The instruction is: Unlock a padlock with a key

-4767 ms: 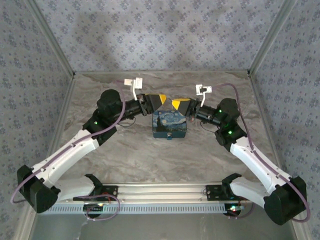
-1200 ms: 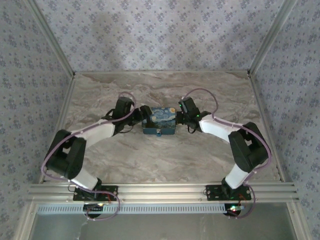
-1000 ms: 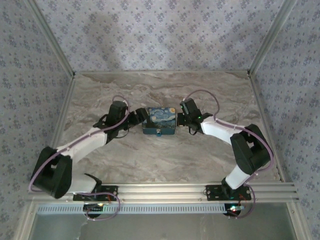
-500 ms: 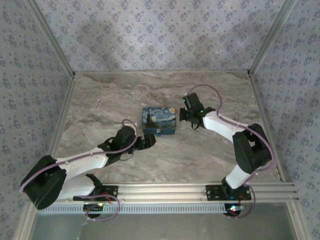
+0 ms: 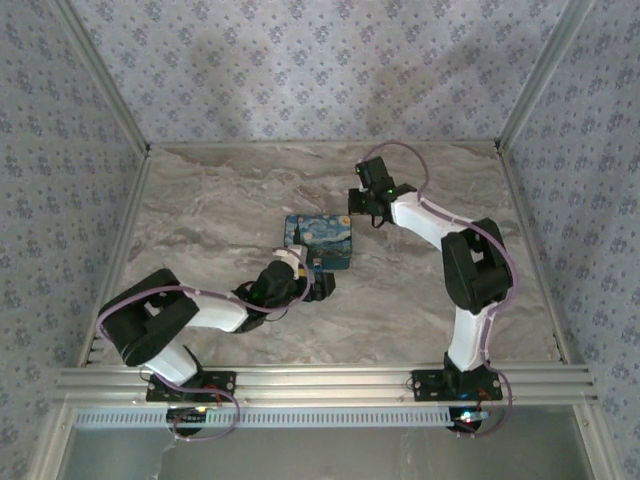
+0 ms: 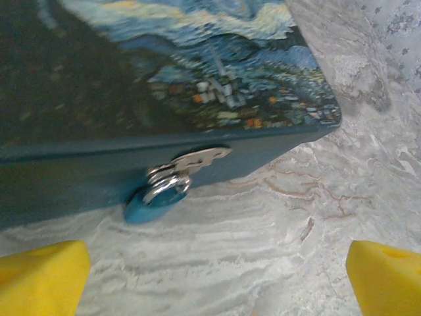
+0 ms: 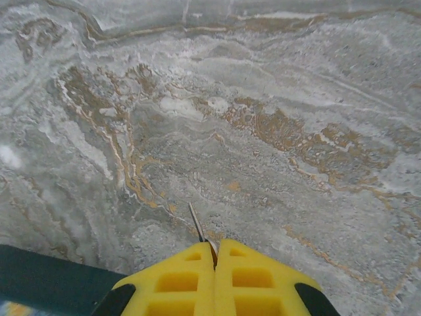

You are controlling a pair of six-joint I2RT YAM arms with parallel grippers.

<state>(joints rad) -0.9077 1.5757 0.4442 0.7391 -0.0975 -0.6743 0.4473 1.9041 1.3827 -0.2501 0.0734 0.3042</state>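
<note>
One tip: I'd centre the wide left pincer on the padlock at eleven o'clock, right pincer pinching the key.

Padlock gleams in shiny metal, key looks metallic, box is painted, table smooth marble-like.

The table is taken in from above, behind the arm bases. The blue box is shared with the left wrist view, seen close and low (front face toward the lens); marble is viewed downward at close range from the right wrist.
</note>
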